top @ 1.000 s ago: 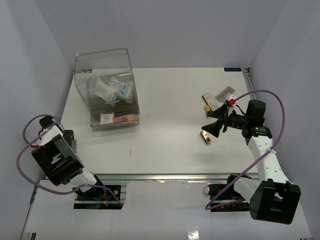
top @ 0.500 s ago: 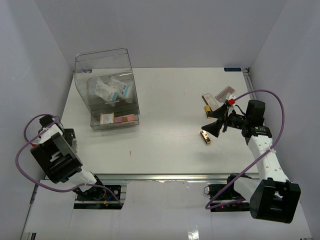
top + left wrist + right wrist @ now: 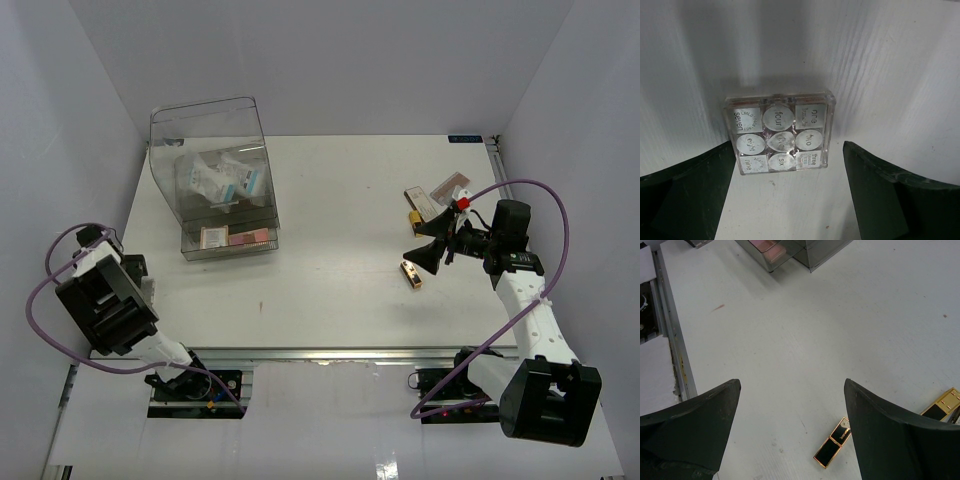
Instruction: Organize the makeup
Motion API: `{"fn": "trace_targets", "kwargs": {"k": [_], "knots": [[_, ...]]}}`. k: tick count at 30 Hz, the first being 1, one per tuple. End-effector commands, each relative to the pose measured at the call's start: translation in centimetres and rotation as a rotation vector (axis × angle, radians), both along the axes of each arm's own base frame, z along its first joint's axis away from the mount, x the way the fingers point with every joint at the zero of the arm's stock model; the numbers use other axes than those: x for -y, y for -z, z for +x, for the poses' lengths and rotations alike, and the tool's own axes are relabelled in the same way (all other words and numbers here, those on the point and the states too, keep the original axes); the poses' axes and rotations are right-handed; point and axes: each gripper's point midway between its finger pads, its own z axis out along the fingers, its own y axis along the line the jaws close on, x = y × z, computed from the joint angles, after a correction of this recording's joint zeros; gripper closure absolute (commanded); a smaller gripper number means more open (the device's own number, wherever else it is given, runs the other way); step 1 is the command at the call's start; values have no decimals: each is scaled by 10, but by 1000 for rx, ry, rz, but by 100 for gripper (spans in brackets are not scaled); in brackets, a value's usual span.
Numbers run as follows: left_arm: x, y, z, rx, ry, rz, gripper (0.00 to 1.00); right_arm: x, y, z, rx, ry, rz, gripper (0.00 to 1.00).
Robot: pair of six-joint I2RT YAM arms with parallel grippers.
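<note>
Dark-green fingers (image 3: 685,190) of your left gripper (image 3: 789,150) stand wide apart, clamped on nothing. Between them, touching neither, a clear square nine-pan palette (image 3: 780,132) lies flat on a white ribbed surface. Its pan stickers, sideways to the camera, read: one, two, three; four, six; seven, eight, nine. The centre sticker is too blurred to read, as is the fine print under each word. From overhead you see the left arm folded at the near left of the table (image 3: 340,180); its gripper and the palette cannot be made out there.

Your right gripper (image 3: 792,385) is likewise spread open and empty, held above bare table. Just below the gap in the wrist view, nearer the right finger, a gold-and-black tube (image 3: 832,442) lies flat; the small gold mark on it is illegible. A second gold-edged case (image 3: 946,402) enters at that view's right edge. Overhead, a pink/tan palette (image 3: 447,188) lies just behind it.

Well apart, far left on the table, stands the clear box (image 3: 215,130). Packets (image 3: 222,180) with white-and-blue labels are heaped inside, print too small to read. Pink palettes (image 3: 240,237) lie side by side in its front tray. A small red mark (image 3: 718,306) shows on the table near the front edge.
</note>
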Motion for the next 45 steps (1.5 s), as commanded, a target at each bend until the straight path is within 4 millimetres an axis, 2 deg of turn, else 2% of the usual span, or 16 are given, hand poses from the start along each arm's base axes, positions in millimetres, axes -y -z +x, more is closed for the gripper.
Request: {"fn": "trace_targets", "kwargs": {"k": [1,10,14,17,21,23,27,31,35,41,45], "knots": [[-7,12,-3,-56,-30,-3,2,-1,-3,0,19,-15,2,10],[3,24,-8,-65,-2,-37,5,-1,-4,0,22,-16,3,10],[9,20,-4,-10,19,-41,15,-1,-5,0,27,-18,3,10],[13,16,-1,28,38,-46,18,-2,-5,-1,27,-18,3,10],[20,12,5,76,82,-62,38,-2,-6,-1,30,-18,4,10],[22,10,7,92,98,-67,43,-2,-6,-1,31,-19,4,10],[34,-8,16,195,153,-78,53,-2,-7,-2,34,-20,5,10],[43,-45,22,317,212,-19,59,-2,-7,-3,34,-24,7,10],[50,-80,21,392,255,58,60,-2,-8,-3,37,-22,6,10],[55,-107,14,435,289,159,62,-2,-8,-3,35,-22,7,10],[80,-130,30,524,396,151,64,-2,-8,-3,34,-23,8,10]]}}
